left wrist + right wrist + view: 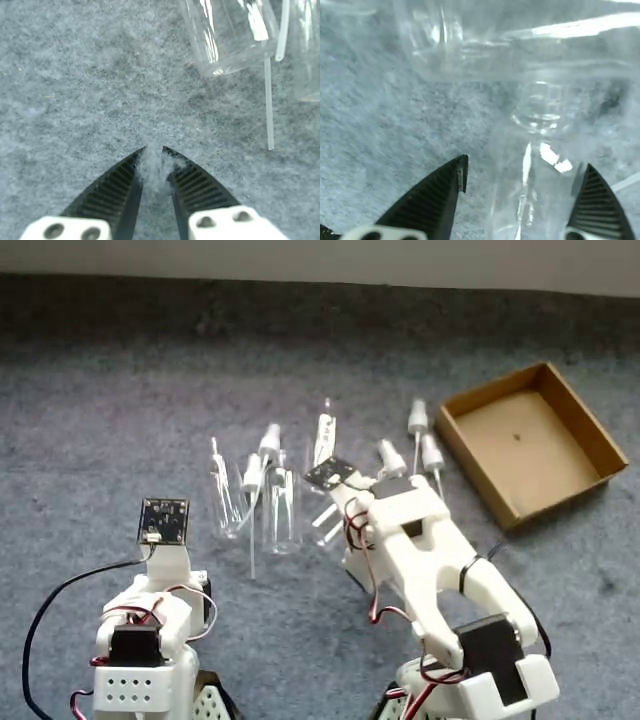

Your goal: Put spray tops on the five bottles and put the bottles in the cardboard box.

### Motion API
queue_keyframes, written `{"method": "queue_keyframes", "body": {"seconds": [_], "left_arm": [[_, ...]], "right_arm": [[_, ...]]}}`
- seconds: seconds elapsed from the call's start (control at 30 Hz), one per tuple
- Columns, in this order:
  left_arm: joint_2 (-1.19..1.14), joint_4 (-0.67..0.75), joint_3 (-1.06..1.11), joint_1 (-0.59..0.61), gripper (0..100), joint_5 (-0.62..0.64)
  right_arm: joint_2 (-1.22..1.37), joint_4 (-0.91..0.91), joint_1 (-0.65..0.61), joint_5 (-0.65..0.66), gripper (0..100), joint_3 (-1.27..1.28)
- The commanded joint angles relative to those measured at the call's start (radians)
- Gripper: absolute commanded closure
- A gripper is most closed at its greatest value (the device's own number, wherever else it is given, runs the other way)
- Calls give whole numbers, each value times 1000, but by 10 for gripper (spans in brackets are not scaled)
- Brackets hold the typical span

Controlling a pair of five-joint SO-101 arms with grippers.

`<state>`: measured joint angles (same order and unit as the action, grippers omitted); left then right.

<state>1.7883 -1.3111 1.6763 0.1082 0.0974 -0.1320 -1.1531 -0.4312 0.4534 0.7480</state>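
Observation:
Several clear bottles (280,505) lie in the middle of the grey carpet, with white spray tops (268,440) scattered among them and two more spray tops (425,435) near the cardboard box (585,430). My right arm (410,530) stretches out over the right side of the cluster. Its gripper (527,165) is open wide, with a clear bottle (530,200) lying between the fingers and its neck pointing away. My left arm (163,540) stays back from the bottles. The left gripper (154,150) is shut to a thin slit over bare carpet, short of a bottle (230,35) and a thin dip tube (268,100).
The cardboard box is shallow and stands at the right of the carpet, with nothing inside. Another bottle (307,50) lies beside the dip tube. Bare carpet (100,420) spreads to the left and behind the cluster.

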Motion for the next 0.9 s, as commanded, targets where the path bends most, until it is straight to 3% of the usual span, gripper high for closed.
{"method": "queue_keyframes", "body": {"seconds": [0.0,0.23,0.63,0.87], "left_arm": [[8,-3,19,12,995,5],[8,-3,19,12,995,5],[8,-3,19,12,995,5],[8,-3,19,12,995,5]], "right_arm": [[7,12,-10,-5,692,-54],[8,12,-10,-9,796,-56],[-8,-119,-12,-9,798,-97],[-245,-254,-13,-11,798,-162]]}}
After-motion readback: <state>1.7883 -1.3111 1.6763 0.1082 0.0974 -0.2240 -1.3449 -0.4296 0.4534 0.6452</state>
